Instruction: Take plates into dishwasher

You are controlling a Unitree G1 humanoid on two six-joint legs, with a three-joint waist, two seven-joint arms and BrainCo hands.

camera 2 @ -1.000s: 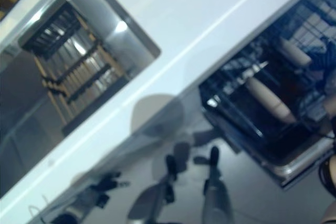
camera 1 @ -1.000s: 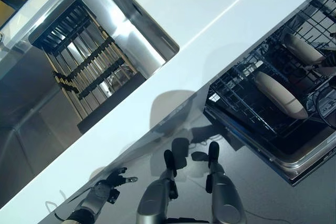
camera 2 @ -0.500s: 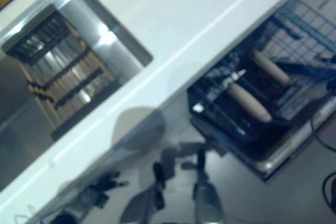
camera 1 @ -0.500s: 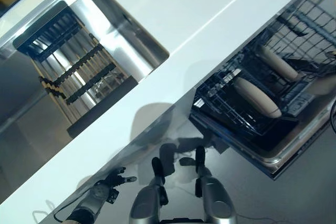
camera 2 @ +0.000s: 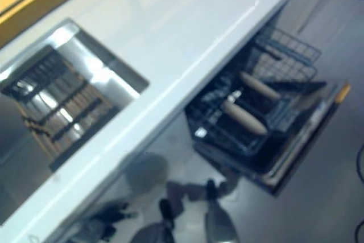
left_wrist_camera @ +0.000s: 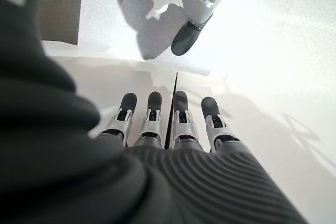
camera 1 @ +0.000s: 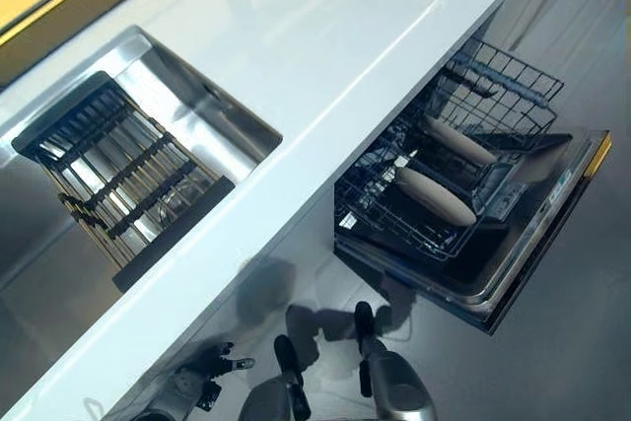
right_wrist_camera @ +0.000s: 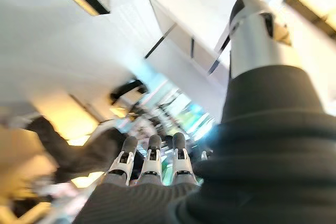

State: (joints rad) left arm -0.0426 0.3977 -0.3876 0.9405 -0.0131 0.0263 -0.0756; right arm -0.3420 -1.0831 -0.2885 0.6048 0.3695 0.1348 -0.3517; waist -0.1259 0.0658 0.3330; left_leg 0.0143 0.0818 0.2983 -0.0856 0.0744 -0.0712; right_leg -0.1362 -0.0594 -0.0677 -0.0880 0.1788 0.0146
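Two beige plates [camera 1: 436, 196] [camera 1: 461, 142] stand on edge in the pulled-out lower rack [camera 1: 380, 234] of the open dishwasher, below the white counter at the right. My left hand [camera 1: 202, 382] hangs low at the bottom left, far from the rack. In its wrist view the fingers [left_wrist_camera: 181, 116] are straight over the pale floor and hold nothing. My right hand shows only in its own wrist view, where its fingers [right_wrist_camera: 152, 161] are straight and empty. No plate is in either hand.
The white counter [camera 1: 325, 56] runs diagonally across the view. A steel sink [camera 1: 212, 110] with a dark slatted drying rack [camera 1: 118, 170] sits in it at the left. The dishwasher door [camera 1: 537, 229] lies folded down towards the floor.
The camera has moved: the whole picture has shifted, so the dishwasher and sink show smaller and lower down. The plates have not visibly changed, but my right hand has risen and moved sideways.
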